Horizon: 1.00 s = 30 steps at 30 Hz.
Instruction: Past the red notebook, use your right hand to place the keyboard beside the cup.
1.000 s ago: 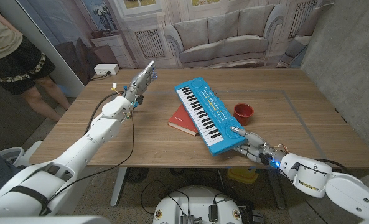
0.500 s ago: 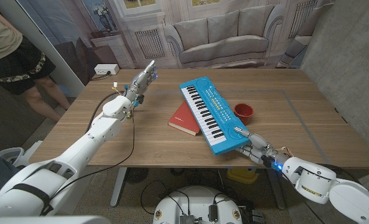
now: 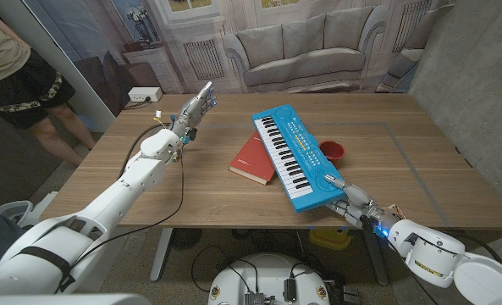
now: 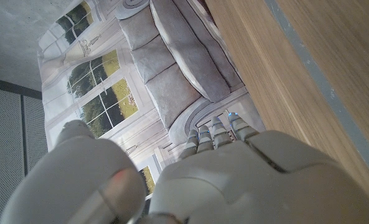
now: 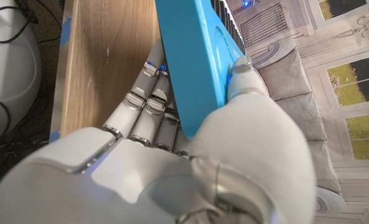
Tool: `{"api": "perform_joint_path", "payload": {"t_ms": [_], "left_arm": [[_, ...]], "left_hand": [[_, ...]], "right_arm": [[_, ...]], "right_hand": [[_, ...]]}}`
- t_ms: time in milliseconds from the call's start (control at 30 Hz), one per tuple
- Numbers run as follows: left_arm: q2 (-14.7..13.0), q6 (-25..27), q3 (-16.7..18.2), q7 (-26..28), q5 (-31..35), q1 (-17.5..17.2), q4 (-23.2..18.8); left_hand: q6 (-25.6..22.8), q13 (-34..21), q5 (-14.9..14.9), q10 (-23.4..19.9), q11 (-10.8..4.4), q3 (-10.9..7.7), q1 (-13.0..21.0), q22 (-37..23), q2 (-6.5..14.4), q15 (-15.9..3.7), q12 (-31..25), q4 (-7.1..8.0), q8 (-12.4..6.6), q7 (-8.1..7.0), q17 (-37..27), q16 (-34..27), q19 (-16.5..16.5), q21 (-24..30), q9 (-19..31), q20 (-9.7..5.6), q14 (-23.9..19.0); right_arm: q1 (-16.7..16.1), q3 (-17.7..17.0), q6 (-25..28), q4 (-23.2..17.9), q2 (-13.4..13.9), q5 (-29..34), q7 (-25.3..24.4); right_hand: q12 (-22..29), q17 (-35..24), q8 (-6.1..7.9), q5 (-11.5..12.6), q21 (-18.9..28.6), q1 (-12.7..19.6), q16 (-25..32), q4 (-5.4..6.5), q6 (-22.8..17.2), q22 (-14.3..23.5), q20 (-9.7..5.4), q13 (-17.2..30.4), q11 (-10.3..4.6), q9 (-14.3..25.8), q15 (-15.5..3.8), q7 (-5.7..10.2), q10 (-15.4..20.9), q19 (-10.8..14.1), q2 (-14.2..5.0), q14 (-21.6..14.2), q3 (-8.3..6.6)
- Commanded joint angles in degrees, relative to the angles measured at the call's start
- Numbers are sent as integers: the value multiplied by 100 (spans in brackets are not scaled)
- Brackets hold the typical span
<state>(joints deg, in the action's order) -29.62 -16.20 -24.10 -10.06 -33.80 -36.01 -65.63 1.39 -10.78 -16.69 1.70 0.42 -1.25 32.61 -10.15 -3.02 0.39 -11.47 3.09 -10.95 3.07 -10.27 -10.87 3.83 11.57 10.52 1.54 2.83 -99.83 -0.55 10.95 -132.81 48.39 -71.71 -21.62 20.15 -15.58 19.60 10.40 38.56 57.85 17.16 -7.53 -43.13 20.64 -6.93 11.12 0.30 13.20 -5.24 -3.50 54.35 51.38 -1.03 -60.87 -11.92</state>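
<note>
Keyboard, a blue toy one, is lying slantwise in the middle of the frame, running from the upper centre down toward the lower right. The right hand is gripping its near end at the lower right, thumb on top and fingers underneath, as the right wrist view is showing. The keyboard's left edge is covering part of the red notebook, which is lying on the wooden table at the centre. The red cup is standing just beside the keyboard's right edge. The left hand is hovering in the upper left, fingers stretched and close together, holding nothing. A person is standing at the far left edge.
</note>
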Motion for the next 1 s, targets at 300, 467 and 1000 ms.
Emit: {"api": "perform_joint_path", "payload": {"t_ms": [300,467,1000], "left_arm": [[-5,21,-33,-68,55,104,52],[9,5,-34,-86,57,139,101],[33,-67,-41,-134,79,207,213]], "left_hand": [[7,-24,24,47,23,44,31,-17,42,12,-15,29,-19,7,-28,5,5,-12,19,29,56],[7,-24,25,48,22,46,32,-17,43,11,-15,29,-19,9,-28,5,5,-12,19,29,57],[14,-24,29,48,19,58,39,-17,46,14,-16,29,-18,4,-28,4,8,-13,19,28,56]], "right_arm": [[-318,-225,-64,-82,-392,263,-167],[-360,-251,-121,-101,-478,364,-225],[-568,-415,-162,-175,-682,408,-315]], "right_hand": [[-9,-24,28,-11,85,729,28,52,-1176,43,-560,28,-648,32,-764,908,711,-51,-795,-540,-86],[-9,-29,25,-12,112,725,27,56,-1187,51,-560,34,-646,40,-762,902,727,-54,-795,-545,-86],[-22,-48,19,-12,186,727,31,57,-1208,70,-560,51,-638,69,-763,886,742,-69,-787,-570,-90]]}}
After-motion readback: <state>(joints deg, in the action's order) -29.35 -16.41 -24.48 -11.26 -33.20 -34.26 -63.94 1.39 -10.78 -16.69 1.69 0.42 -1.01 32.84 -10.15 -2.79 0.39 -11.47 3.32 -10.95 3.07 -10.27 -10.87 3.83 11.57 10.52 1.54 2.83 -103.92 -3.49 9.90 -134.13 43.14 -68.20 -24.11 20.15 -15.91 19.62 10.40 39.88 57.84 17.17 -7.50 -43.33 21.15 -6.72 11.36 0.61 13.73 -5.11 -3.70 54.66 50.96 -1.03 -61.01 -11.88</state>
